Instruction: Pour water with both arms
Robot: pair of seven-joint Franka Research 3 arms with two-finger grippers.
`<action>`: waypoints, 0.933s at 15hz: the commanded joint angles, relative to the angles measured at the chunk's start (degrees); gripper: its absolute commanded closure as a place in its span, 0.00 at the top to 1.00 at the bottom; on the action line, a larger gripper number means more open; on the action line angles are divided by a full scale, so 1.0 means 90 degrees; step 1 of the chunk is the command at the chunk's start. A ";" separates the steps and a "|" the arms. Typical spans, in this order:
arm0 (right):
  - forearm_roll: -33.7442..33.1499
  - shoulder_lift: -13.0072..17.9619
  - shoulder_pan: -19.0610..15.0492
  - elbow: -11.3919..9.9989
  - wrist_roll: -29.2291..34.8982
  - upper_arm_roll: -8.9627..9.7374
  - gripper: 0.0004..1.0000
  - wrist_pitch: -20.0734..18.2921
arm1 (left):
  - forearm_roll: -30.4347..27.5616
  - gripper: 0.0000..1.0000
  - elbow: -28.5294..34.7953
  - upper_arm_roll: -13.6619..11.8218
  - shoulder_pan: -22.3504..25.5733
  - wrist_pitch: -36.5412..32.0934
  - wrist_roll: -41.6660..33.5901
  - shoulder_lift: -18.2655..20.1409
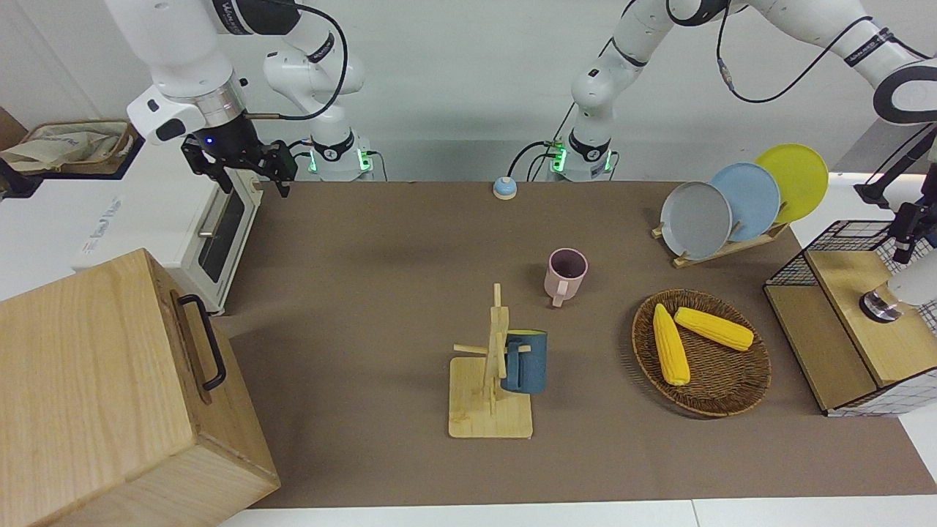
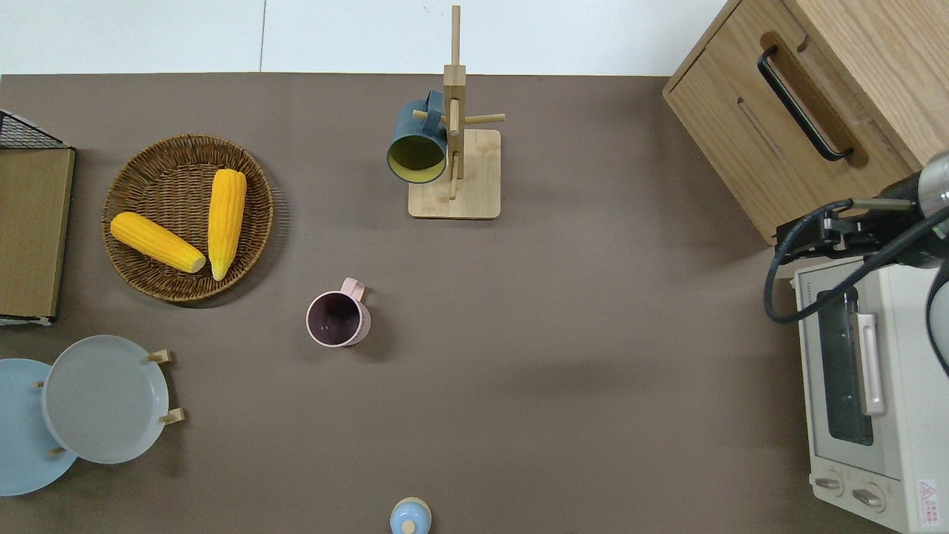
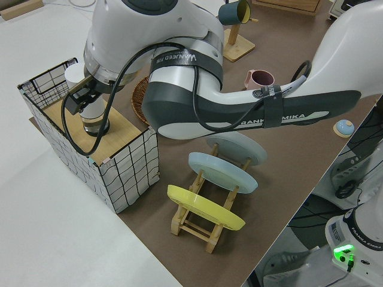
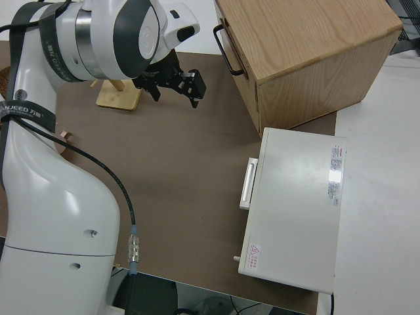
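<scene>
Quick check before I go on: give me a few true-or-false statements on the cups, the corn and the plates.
1. The blue cup hangs on the wooden rack. True.
2. The pink cup lies on its side. False: it stands upright on the mat, mouth up.
3. Two corn cobs lie in the basket. True.
4. The plate stand holds two plates. False: it holds three, grey, blue and yellow.

Pink mug (image 1: 566,274), dark-blue mug (image 1: 524,361), 2 yellow corn cobs (image 1: 670,344).
</scene>
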State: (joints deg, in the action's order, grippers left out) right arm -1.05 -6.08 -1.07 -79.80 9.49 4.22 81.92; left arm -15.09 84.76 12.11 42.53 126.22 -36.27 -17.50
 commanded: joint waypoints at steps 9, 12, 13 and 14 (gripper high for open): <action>0.0126 0.0109 -0.0057 -0.0128 -0.0097 0.0020 0.99 0.0048 | 0.2056 1.00 -0.0511 0.0305 -0.0457 -0.2822 0.1802 0.0635; 0.0126 0.0109 -0.0057 -0.0118 -0.0097 0.0020 0.99 0.0048 | 0.2077 1.00 -0.0501 0.0509 -0.0702 -0.3310 0.2485 0.0734; 0.0126 0.0109 -0.0057 -0.0118 -0.0097 0.0020 0.99 0.0048 | 0.2087 1.00 -0.0501 0.0655 -0.0731 -0.3544 0.2584 0.0734; 0.0126 0.0109 -0.0057 -0.0118 -0.0097 0.0020 0.99 0.0048 | 0.2126 1.00 -0.0501 0.0840 -0.0731 -0.3730 0.2652 0.0734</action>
State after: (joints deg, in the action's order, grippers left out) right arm -1.05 -6.08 -1.07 -79.80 9.49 4.22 81.92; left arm 1.92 80.38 16.98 36.81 97.48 -15.78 -11.15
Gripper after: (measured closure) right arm 0.004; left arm 0.000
